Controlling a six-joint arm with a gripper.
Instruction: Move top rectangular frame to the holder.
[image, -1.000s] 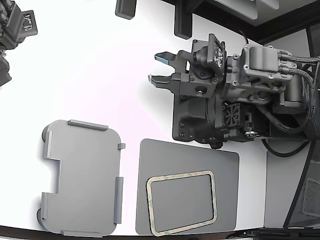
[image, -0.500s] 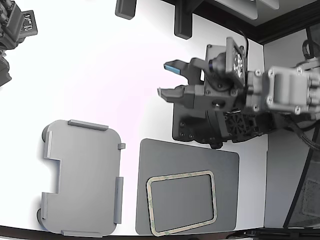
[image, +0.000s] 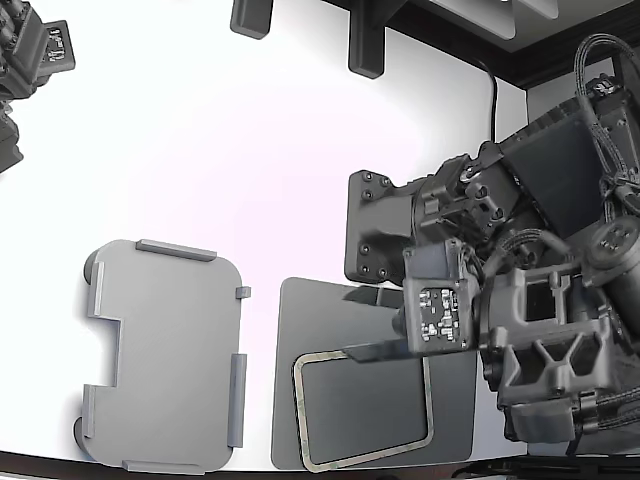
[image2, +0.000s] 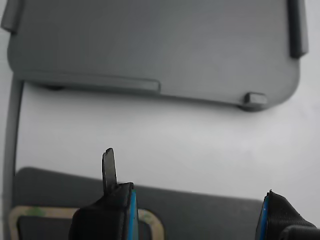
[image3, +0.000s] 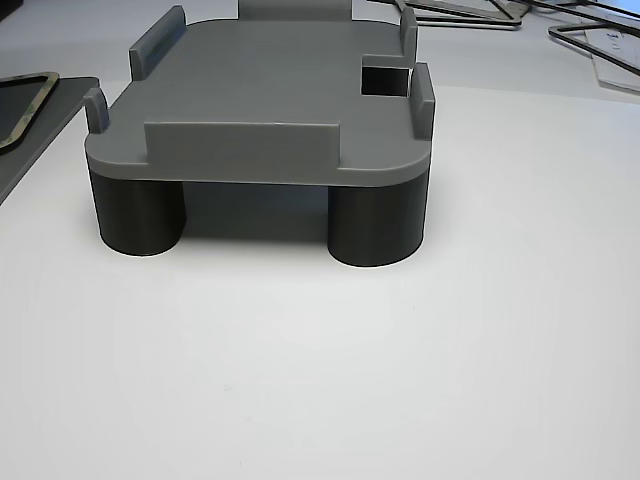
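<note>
Gripper (image2: 197, 210) spread wide above the frame (image: 363, 405), seemingly holding nothing.

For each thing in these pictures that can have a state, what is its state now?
top rectangular frame: lying flat on the dark mat, not gripped.
holder: empty, nothing on it; stands on dark round feet.
dark mat: flat on the table, bearing the frame.
claw: open, fingers apart, above the frame's edge, holding nothing.
</note>
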